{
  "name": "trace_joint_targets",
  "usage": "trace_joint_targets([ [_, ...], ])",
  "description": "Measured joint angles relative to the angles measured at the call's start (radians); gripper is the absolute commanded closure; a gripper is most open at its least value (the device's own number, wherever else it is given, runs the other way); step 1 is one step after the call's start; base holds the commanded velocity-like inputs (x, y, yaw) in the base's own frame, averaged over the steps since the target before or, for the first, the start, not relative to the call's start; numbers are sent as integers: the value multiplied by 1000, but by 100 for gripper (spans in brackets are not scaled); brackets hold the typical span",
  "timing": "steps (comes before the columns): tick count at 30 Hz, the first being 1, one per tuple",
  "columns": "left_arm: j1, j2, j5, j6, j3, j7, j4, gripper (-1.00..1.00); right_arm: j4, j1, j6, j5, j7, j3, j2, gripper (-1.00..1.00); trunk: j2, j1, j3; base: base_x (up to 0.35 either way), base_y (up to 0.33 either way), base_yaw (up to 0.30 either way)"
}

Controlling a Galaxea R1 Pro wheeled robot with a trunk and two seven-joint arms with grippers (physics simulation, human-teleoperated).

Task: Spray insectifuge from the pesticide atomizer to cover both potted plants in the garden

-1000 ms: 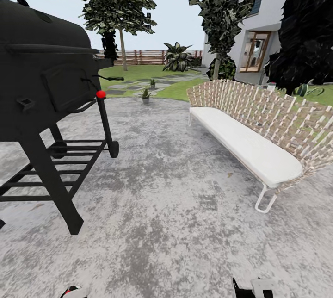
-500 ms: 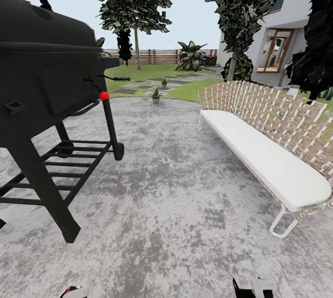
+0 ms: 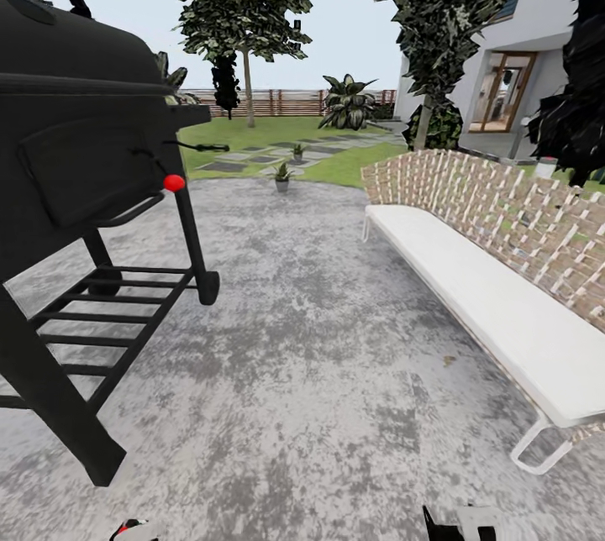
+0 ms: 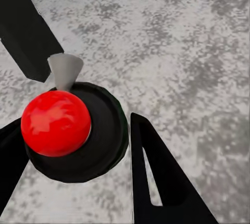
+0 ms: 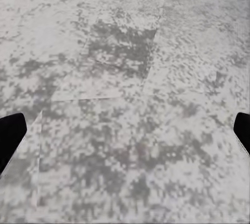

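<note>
In the left wrist view the pesticide atomizer (image 4: 56, 122) is seen from above: a red knob, a pale grey nozzle and a dark green body. My left gripper (image 4: 78, 156) is shut on it, with a black finger (image 4: 151, 172) on each side. A sliver of the atomizer (image 3: 126, 531) shows at the head view's lower edge. Two potted plants stand far ahead: one (image 3: 282, 177) at the far rim of the paved patch, the other (image 3: 297, 152) among the stepping stones behind it. My right gripper (image 5: 125, 135) is open over bare paving.
A big black grill (image 3: 76, 163) on a wheeled frame stands close on the left. A long woven bench (image 3: 496, 289) with a white seat runs along the right. Open grey paving (image 3: 311, 339) lies between them. Lawn, trees, a wooden fence (image 3: 286, 102) and a house lie beyond.
The whole head view has shifted as the robot turned and rolled forward: grill and bench sit nearer and lower. The grippers keep their places at the lower edge.
</note>
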Motion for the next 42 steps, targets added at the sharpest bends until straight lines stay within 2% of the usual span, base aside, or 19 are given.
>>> trace_joint_targets([
  [16,0,0,0,0,0,-2,0,100,3,0,1,-2,-6,-1,-1,-100,0,0,0,337,-7,0],
  [42,0,2,8,-1,7,-5,-2,100,-2,0,1,-9,-6,-6,1,-100,0,0,0,337,-123,0],
])
